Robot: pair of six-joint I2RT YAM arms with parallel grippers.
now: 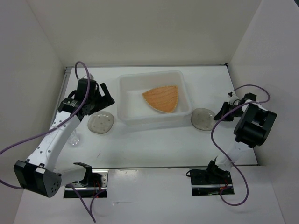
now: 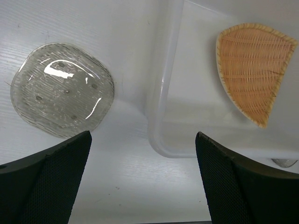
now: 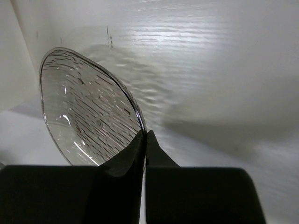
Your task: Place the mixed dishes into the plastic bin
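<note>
The plastic bin (image 1: 125, 116) stands mid-table with the orange woven-look plate (image 1: 162, 98) lying inside; both show in the left wrist view, bin (image 2: 161, 98) and plate (image 2: 252, 70). One grey-brown saucer (image 1: 101, 123) lies flat on the table left of the bin, also in the left wrist view (image 2: 62, 95). My left gripper (image 1: 100, 99) is open and empty, over the table between that saucer and the bin's corner (image 2: 143, 140). My right gripper (image 1: 220, 113) is shut on the rim of a second saucer (image 3: 88, 109), right of the bin (image 1: 202, 118). A clear cup (image 1: 74, 138) stands by my left arm.
White walls enclose the table on three sides. The right arm's purple cable (image 1: 219, 135) loops over the table's right part. The table's near edge runs in front of the arm bases.
</note>
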